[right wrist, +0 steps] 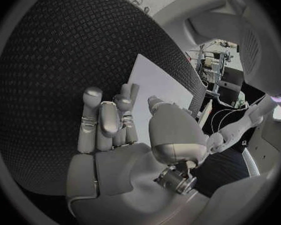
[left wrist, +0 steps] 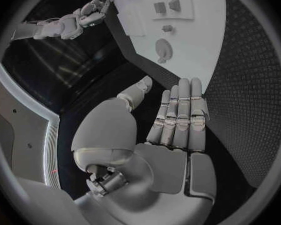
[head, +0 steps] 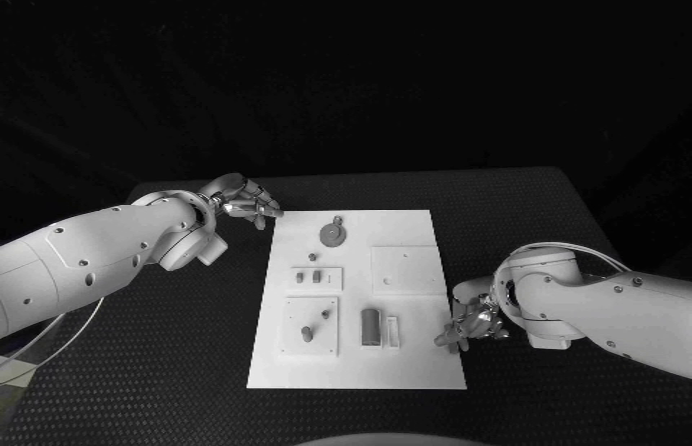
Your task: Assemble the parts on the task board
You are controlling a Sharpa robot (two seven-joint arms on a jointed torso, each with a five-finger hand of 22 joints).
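While the flat white task board (head: 411, 228) is being flanked, both silver hands, left (head: 248, 202) and right (head: 472, 323), are being held empty, fingers apart, seemingly poised for picking

Setting: robotics lab or test bench. Evidence: a black table with a woven, textured mat surface (head: 173, 366) stands against a fully dark backdrop, with a flat white rectangular task board (head: 418, 366) laid out at its middle as a fixture. The right wrist view shows, beyond the table edge, a cluttered bench with equipment and a dark monitor-like screen (right wrist: 231, 82), and loose cables (right wrist: 225, 116) trailing below it. The left wrist view shows a pale curved rail (left wrist: 50, 122) bordering the work cell.
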